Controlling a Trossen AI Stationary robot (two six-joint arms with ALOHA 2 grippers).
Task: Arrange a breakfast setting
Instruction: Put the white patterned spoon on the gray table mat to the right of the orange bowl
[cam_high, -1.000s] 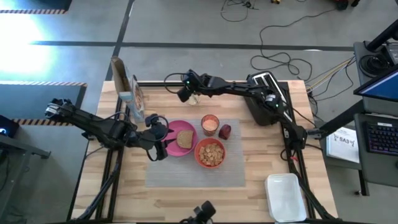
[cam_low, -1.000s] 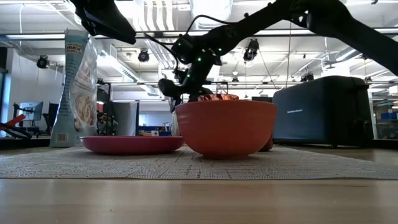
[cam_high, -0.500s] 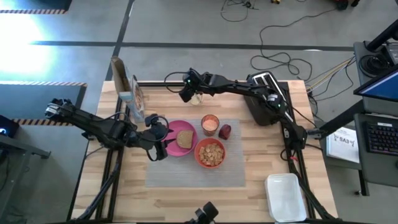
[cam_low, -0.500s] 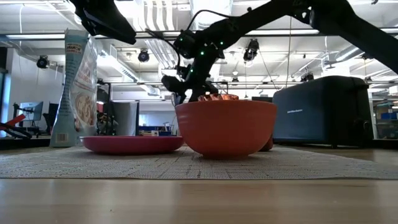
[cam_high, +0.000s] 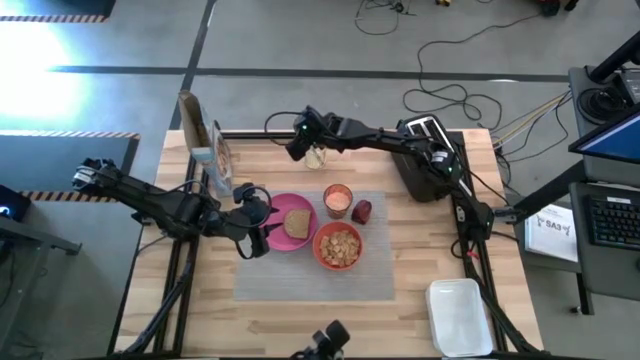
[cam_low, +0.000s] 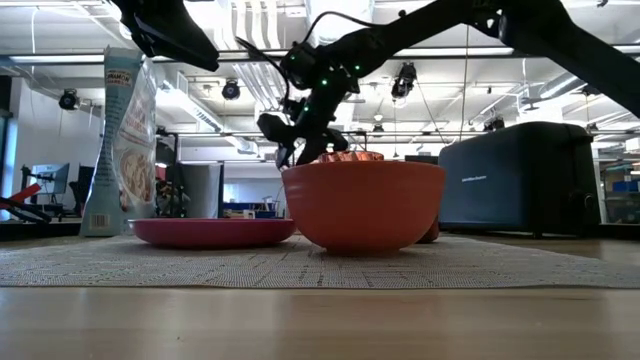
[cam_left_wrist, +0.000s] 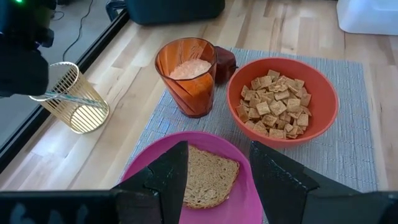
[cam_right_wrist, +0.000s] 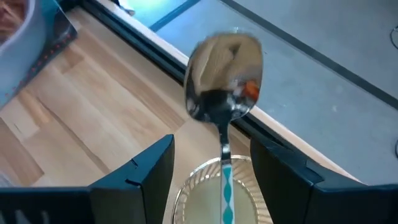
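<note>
The mat (cam_high: 315, 250) serves as the landmark; positions follow the high view, from its left side to its right.

Left of the mat's far-left corner, a cereal box (cam_high: 213, 150) stands upright on the table (cam_high: 250, 310).

The left gripper (cam_high: 257, 222) is at the left edge of the plate (cam_high: 275, 235). In the left wrist view its fingers (cam_left_wrist: 169, 173) stand apart, one on each side of the toast (cam_left_wrist: 208, 183), above the plate (cam_left_wrist: 249, 186). Whether the fingers touch the plate or the toast cannot be told. Nothing is clamped between them.

The plate lies on the mat's left half, with the toast (cam_high: 297, 224) on it.

Beyond the mat's far edge, the right gripper (cam_high: 300, 147) hangs over a small wire holder (cam_high: 316, 157) on the bare table. In the right wrist view a spoon (cam_right_wrist: 222, 99) stands upright between the fingers (cam_right_wrist: 148, 169), its bowl uppermost and its handle reaching down toward the holder (cam_right_wrist: 205, 199). The fingers stand well apart. Whether they grip the handle cannot be told.

At mat centre, the cup (cam_high: 338, 200) stands on the far side and the bowl (cam_high: 339, 247), filled with cereal, on the near side.

Just right of the cup lies the fruit (cam_high: 362, 211).

Past the mat's far-right corner stands the toaster (cam_high: 428, 160).

Past the mat's near-right corner lies the tray (cam_high: 459, 315).
</note>
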